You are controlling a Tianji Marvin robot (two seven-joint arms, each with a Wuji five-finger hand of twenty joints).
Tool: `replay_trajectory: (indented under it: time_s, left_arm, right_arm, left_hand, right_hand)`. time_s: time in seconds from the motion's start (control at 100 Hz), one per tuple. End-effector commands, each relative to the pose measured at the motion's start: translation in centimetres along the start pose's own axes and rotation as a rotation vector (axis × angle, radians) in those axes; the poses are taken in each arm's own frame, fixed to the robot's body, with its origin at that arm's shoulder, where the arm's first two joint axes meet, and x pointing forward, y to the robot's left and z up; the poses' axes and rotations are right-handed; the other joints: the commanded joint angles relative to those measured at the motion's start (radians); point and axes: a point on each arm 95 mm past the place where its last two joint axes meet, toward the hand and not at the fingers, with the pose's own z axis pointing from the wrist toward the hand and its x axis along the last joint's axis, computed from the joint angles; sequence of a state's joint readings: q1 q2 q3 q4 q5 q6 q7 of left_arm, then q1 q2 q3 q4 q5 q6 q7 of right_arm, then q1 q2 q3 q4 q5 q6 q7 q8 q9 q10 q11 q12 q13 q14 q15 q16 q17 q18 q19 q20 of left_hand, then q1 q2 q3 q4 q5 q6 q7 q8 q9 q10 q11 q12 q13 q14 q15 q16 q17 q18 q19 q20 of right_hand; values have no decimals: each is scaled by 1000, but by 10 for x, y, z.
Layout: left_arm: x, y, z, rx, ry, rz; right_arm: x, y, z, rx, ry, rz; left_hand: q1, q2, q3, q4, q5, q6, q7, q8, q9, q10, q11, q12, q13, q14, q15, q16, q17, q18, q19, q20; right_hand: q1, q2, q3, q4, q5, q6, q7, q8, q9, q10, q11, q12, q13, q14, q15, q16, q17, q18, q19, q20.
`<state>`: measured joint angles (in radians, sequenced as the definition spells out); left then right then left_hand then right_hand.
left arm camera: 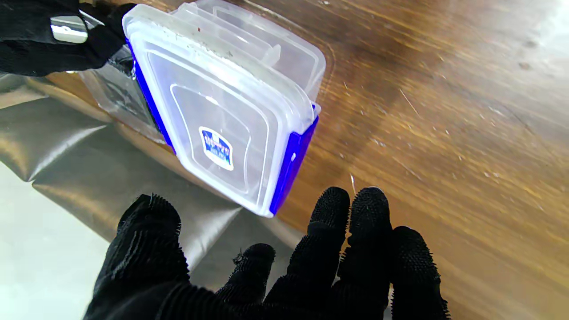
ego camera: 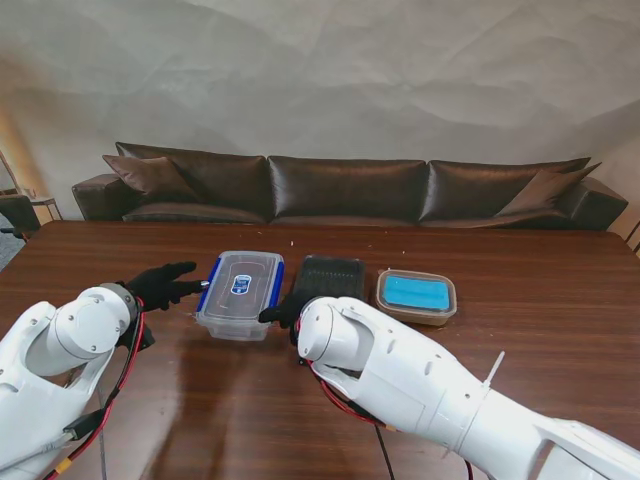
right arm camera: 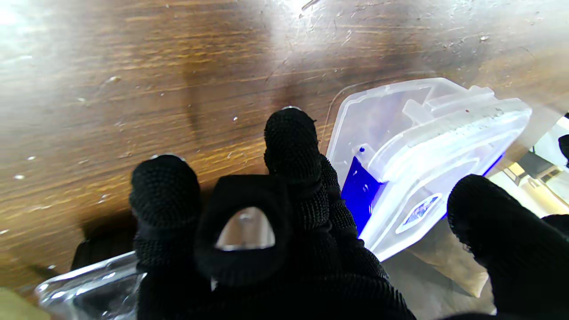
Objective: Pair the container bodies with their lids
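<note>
From the stand's view, the clear container [ego camera: 240, 293] with blue clips already wears its lid, mid-table toward the sofa-side edge; a black tray [ego camera: 330, 277] and blue-lidded box [ego camera: 416, 295] sit to its right. The left wrist view shows the left hand [left arm camera: 284, 262] spread, empty. In the right wrist view the right hand [right arm camera: 284, 231] flanks the container, its grip unclear.

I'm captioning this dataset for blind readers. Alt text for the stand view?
A clear container with blue clips sits lidded on a brown table, flanked by the black-gloved left hand and right hand. A black tray and blue-lidded box lie rightward.
</note>
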<state>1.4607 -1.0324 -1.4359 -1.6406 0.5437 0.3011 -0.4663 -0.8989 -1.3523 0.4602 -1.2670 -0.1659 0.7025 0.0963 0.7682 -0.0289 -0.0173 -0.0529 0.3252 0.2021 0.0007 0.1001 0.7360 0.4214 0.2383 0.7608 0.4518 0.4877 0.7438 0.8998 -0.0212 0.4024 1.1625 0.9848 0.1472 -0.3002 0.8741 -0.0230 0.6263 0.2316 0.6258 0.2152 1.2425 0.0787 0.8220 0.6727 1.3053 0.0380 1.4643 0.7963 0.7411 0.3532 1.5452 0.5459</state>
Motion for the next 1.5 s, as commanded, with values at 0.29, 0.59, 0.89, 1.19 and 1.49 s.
replay_trajectory:
  time_s: [0.29, 0.59, 0.89, 1.19, 1.49]
  left_arm:
    - [17, -6, -48, 146, 166, 45]
    - [41, 28, -71, 174, 337, -28]
    - [64, 82, -89, 146, 453, -137]
    - [78, 124, -105, 113, 502, -214]
    - [83, 158, -111, 89, 516, -304]
  right_arm:
    - [-17, 9, -44, -114, 60, 26]
    - [-35, 11, -88, -229, 152, 80]
    - [-64, 5, -117, -310, 255, 142]
    - [-91, -1, -143, -387, 350, 162]
    - [-126, -14, -163, -446, 443, 136]
  left_hand:
    - [12, -4, -6, 32, 70, -15, 28, 43, -92, -15, -112, -213, -100, -23, -309, -169, -49, -112, -97, -29]
    - [38, -26, -4, 32, 99, 22, 37, 67, -139, -67, -144, -369, -109, -73, -564, -361, -34, -123, -490, -210]
    - [56, -44, -2, 32, 118, 36, 44, 84, -181, -88, -164, -436, -137, -102, -649, -471, 33, -116, -803, -290]
    - [63, -51, -2, 32, 122, 33, 44, 86, -190, -103, -168, -447, -148, -104, -656, -491, 53, -112, -906, -260]
    - [68, -57, -2, 32, 123, 31, 45, 88, -196, -114, -172, -456, -156, -100, -666, -509, 47, -93, -935, -261]
  right_hand:
    - [-17, -34, -29, 5, 28, -63, 12, -3, 70, 41, 5, -18, 10, -20, 9, 0, 271, 56, 54, 33]
    - [4, -80, 3, -6, 27, -136, -13, -9, -121, 94, -85, -48, -5, 173, -408, -181, -3, 99, -80, 87]
    - [18, -120, 44, -18, 13, -181, -33, 4, -324, 118, -170, -122, -214, 231, -646, -205, -216, 97, -220, 88]
    - [22, -139, 53, -23, 5, -209, -54, 27, -412, 102, -195, -158, -343, 226, -747, -237, -315, 81, -303, 80]
    - [18, -153, 48, -27, -17, -249, -86, 58, -481, 61, -224, -190, -444, 205, -871, -285, -390, 64, -403, 66]
